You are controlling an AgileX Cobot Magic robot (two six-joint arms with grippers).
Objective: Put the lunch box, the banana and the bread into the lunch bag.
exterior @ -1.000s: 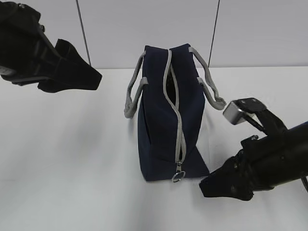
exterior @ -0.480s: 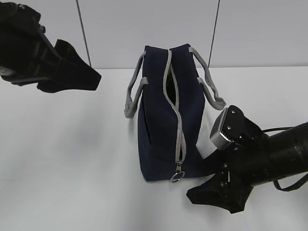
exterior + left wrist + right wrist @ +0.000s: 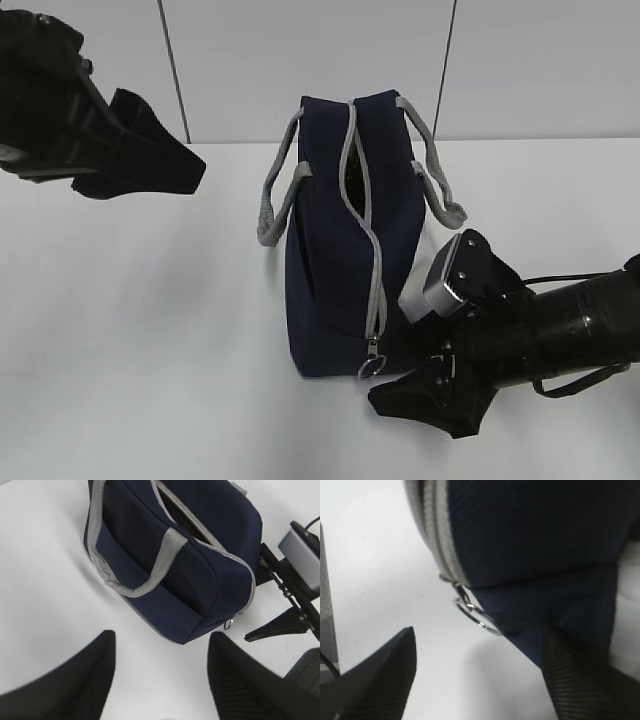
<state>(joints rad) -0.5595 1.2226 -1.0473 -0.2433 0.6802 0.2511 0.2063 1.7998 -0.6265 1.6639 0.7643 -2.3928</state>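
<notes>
The navy lunch bag (image 3: 340,250) stands on the white table, its grey zipper open along its length, the metal ring pull (image 3: 370,367) hanging at its near end. The bag also shows in the left wrist view (image 3: 200,575) and the right wrist view (image 3: 540,535). My right gripper (image 3: 400,400) is open, low by the bag's near right corner, with the ring pull (image 3: 479,620) just ahead of its fingers. My left gripper (image 3: 185,160) is open and empty, raised at the far left. The lunch box, banana and bread are out of view.
The grey webbing handles (image 3: 280,200) hang to both sides of the bag. A white wall with dark vertical seams stands behind the table. The right arm's wrist camera block (image 3: 300,547) shows beside the bag in the left wrist view.
My right gripper has moved left and down toward the bag's near end and the ring pull. The left gripper has barely moved. The bag has not moved.
</notes>
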